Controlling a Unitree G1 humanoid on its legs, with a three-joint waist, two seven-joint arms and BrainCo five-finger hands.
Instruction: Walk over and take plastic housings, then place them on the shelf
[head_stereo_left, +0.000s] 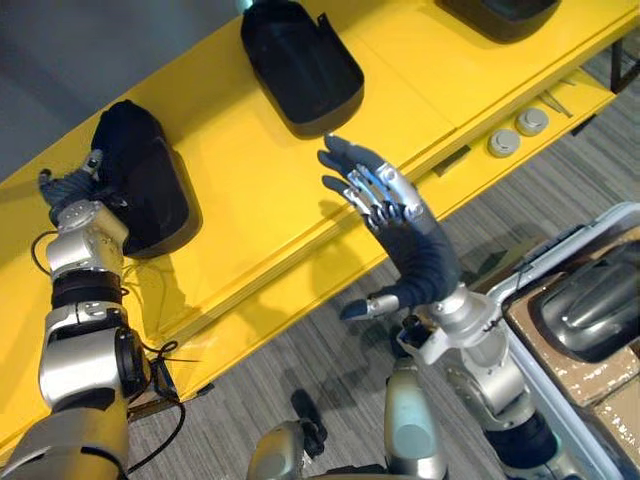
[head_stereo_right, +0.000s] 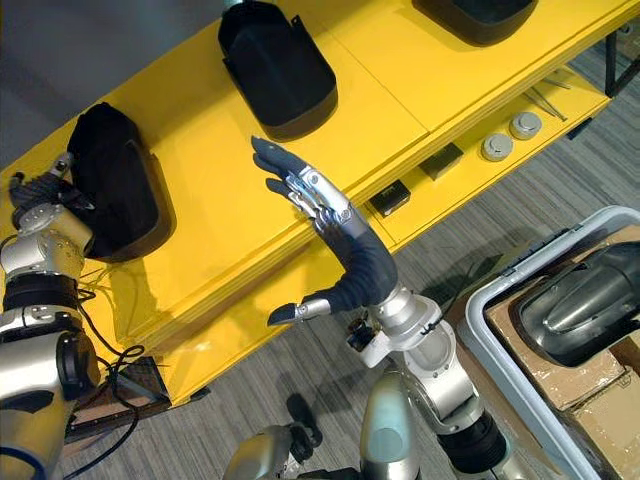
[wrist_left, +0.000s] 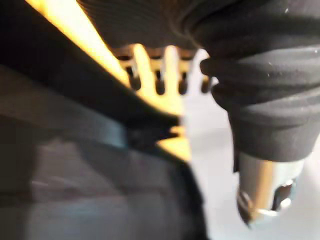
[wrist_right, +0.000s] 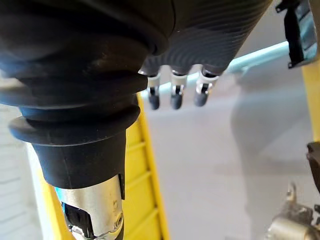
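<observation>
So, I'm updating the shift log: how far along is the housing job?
Done: the middle housing and far-right housing lie on the yellow shelf. In hand: the left hand, fingers straight, is against the left housing, which already sits on the shelf; the right hand hovers open and empty. Left: at least the unshelved housing in the grey bin.

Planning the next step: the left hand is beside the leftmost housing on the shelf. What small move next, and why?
Probably draw the left hand back from the housing: it lies on the yellow shelf, and that hand looks open, not gripping.
</observation>
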